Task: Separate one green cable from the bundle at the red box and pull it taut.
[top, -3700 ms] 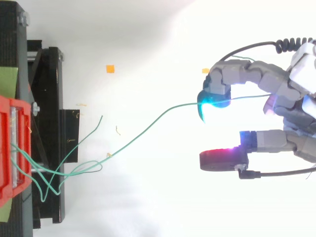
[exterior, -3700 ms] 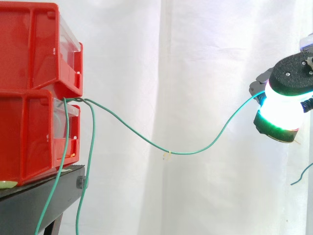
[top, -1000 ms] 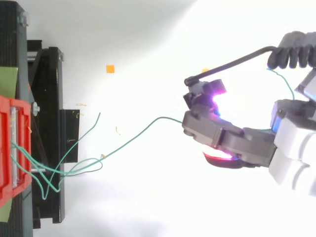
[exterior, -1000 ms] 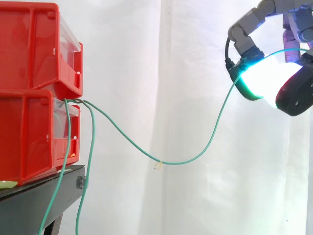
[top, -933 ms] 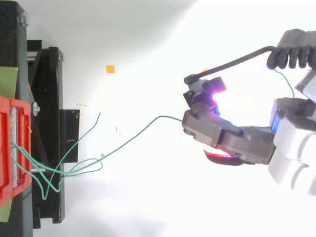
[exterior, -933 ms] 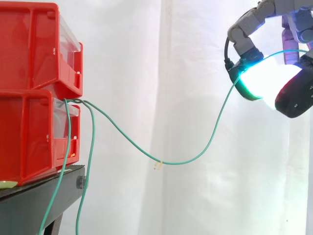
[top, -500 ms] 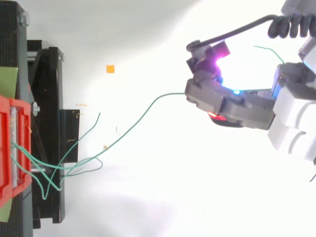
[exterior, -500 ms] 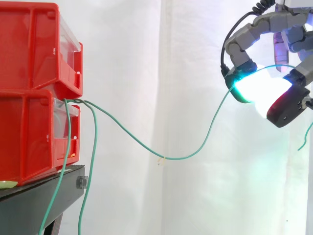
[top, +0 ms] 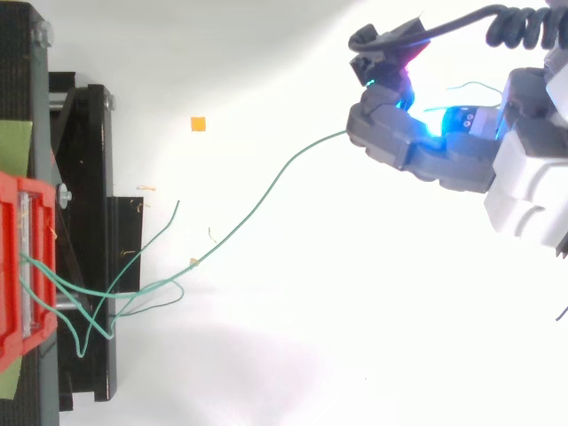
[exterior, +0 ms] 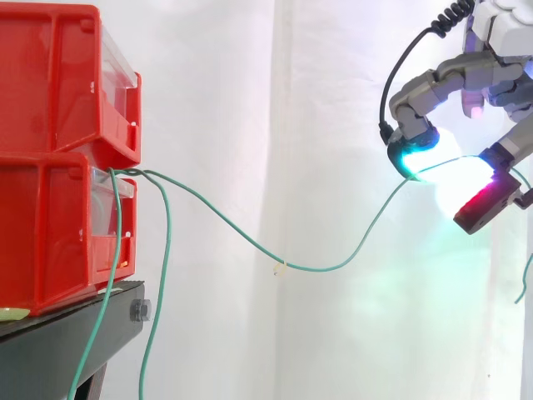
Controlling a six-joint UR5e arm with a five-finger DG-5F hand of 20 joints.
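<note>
**Green cable gripped at upper right, slack in mid-span**

In the side view the hand (exterior: pixel 426 87) is seen at the upper right of the frame, against the white curtain (exterior: pixel 250 83). Its fingers are curled and the green cable (exterior: pixel 316 269) is pinched under the cyan-glowing pad (exterior: pixel 414 155), with a red-glowing pad (exterior: pixel 481 200) just below and right of it.

The cable is traced from the bundle (exterior: pixel 129 172) at the front lip of the lower red bin (exterior: pixel 50 225), at the left of the frame. From there it runs down to a low sag near the centre, then up to the hand. It is not taut. A small pale tag (exterior: pixel 281 267) is noted on it near the lowest point.

Past the grip, a loose tail is seen hanging at the right edge.

Two other green cables (exterior: pixel 165 275) are hung from the bundle, down past the black stand (exterior: pixel 50 350). An upper red bin (exterior: pixel 50 75) is stacked on the lower one.
</note>
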